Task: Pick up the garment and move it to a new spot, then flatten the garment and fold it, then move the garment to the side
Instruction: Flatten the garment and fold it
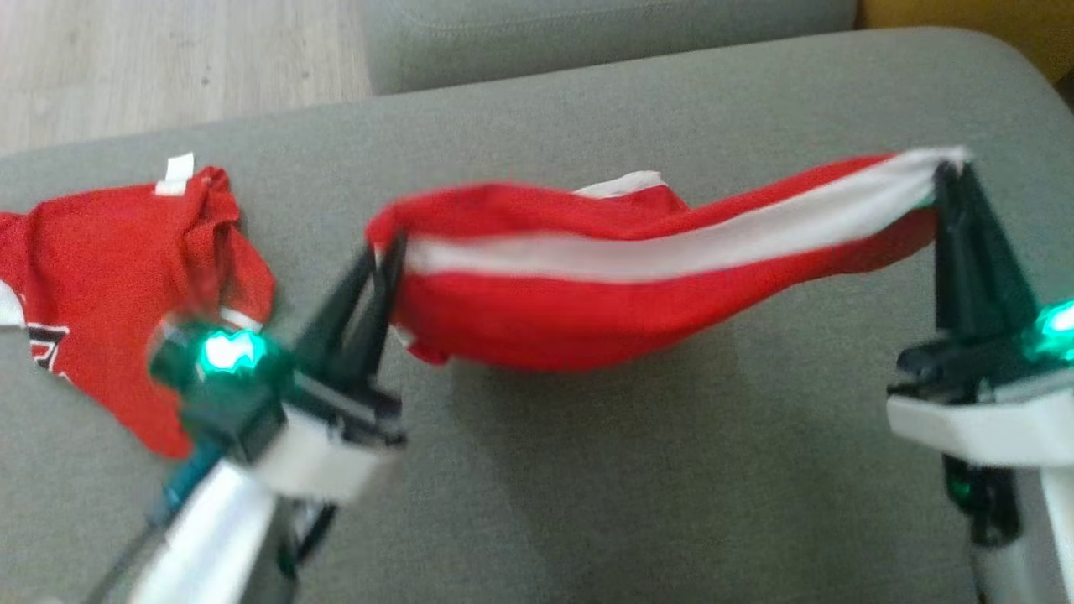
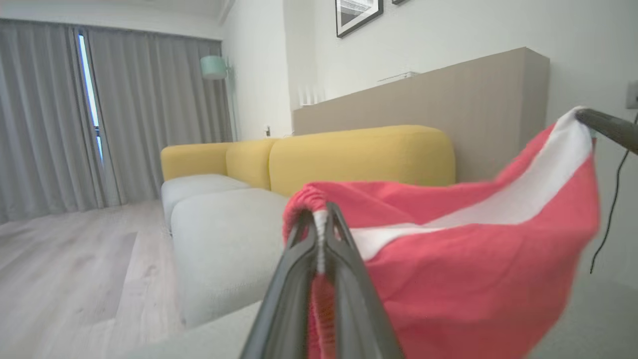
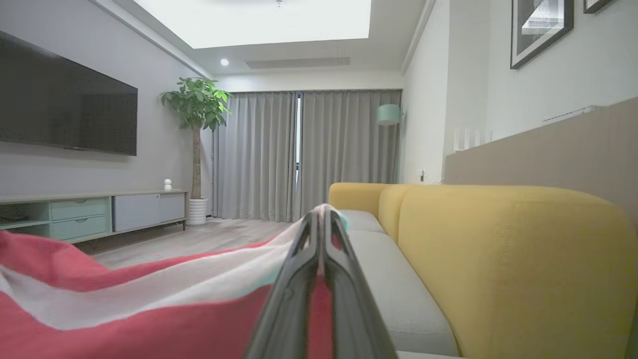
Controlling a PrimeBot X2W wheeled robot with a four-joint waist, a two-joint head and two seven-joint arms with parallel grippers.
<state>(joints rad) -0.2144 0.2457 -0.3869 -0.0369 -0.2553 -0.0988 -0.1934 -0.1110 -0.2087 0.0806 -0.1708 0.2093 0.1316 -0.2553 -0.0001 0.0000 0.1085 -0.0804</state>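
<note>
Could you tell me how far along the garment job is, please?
Picked up: the garment hangs above the grey cushion, its ends pinched by the left claw and right claw. In hand: moving it to a new spot. Left: laying it flat, folding it, moving it aside. A second red garment lies on the cushion's left.

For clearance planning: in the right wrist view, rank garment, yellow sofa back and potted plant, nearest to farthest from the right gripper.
1. garment, clamped in the right gripper.
2. yellow sofa back, to the right.
3. potted plant, far left.
</note>
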